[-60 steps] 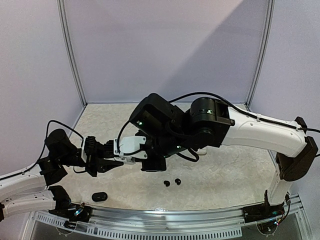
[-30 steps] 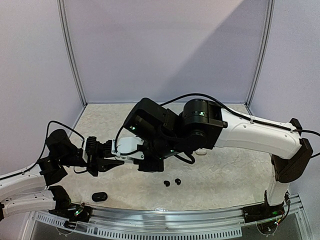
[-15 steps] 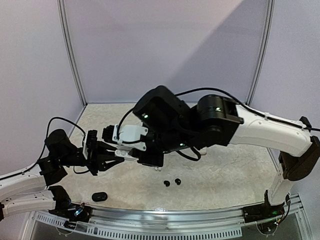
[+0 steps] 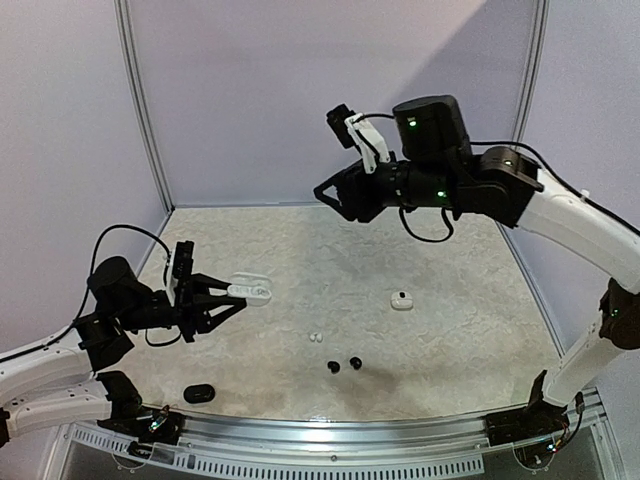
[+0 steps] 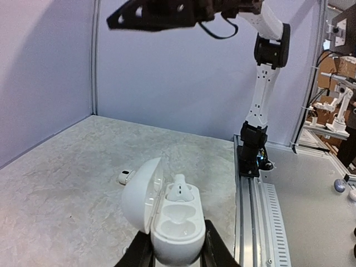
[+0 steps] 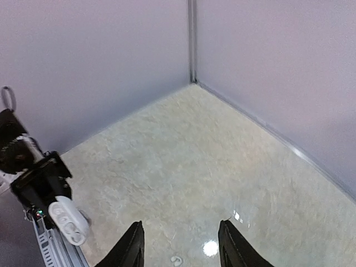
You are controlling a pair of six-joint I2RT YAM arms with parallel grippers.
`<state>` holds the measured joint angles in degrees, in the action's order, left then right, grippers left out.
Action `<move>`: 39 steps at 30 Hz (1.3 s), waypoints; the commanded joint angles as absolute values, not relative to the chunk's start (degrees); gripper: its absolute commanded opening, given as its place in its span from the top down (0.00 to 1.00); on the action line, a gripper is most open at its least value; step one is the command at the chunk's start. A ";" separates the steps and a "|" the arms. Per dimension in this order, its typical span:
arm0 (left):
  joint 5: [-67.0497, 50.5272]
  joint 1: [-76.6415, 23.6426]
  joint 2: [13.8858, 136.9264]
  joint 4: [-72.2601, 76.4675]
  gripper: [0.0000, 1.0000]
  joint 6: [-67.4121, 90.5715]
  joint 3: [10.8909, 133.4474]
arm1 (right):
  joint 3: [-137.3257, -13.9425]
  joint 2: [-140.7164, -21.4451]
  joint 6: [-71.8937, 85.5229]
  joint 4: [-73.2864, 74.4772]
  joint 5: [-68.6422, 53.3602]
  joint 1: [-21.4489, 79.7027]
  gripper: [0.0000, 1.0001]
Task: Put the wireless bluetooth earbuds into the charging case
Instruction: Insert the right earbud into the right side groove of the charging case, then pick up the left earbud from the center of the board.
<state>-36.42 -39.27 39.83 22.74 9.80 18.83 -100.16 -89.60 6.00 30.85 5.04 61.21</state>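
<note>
The left gripper [image 4: 225, 297], at about 9 o'clock on the table [image 4: 470, 330], pinches the white charging case [image 5: 177, 222] by its base and holds it off the surface. The lid is open toward 9 o'clock in the wrist view. One seated earbud [image 5: 179, 189] fills the far socket and the near socket is bare. A black case [image 4: 200, 392] lies at 7 o'clock from the held one.

At 4 o'clock from the charging case a loose white earbud [image 4: 315, 337] rests on the table, with two black earbuds [image 4: 344, 364] just beyond it at 5 o'clock. A small white item [image 4: 401, 300], too small to identify, sits out at 3 o'clock.

The right gripper [image 4: 330, 200] hangs high at 1 o'clock, its fingers spread and empty.

The step in hand looks like fetching the loose white earbud for the bare socket. To do that well, the right gripper should:
- come down straight over the earbud
- straddle it and close gently across its body, so it cannot squirt away
- carry it in with the stem pointing down into the socket

Meanwhile the left gripper should keep the charging case level and motionless.
</note>
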 commanded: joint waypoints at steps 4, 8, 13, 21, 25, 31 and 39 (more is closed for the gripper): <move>-34.64 -35.14 37.61 21.56 1.00 13.15 19.77 | -104.93 -108.06 14.33 46.59 3.24 57.72 0.56; -34.48 -33.66 36.97 21.45 1.00 13.19 19.63 | -107.34 -116.68 11.92 48.07 0.74 57.41 0.58; -34.62 -33.18 36.27 21.45 1.00 13.11 19.21 | -110.10 -126.30 8.79 50.01 -2.16 56.64 0.63; -34.63 -32.88 35.77 21.51 1.00 12.57 18.57 | -110.58 -133.33 5.41 51.49 -5.47 56.53 0.71; -34.62 -32.78 35.95 21.88 1.00 12.44 18.46 | -108.31 -132.87 4.61 50.79 -6.68 56.52 0.72; -34.63 -32.61 36.02 21.85 1.00 12.31 18.33 | -106.52 -133.19 4.31 50.34 -6.42 56.55 0.77; -34.63 -32.52 35.95 21.62 1.00 12.04 18.39 | -105.49 -133.32 4.70 50.72 -8.02 56.56 0.76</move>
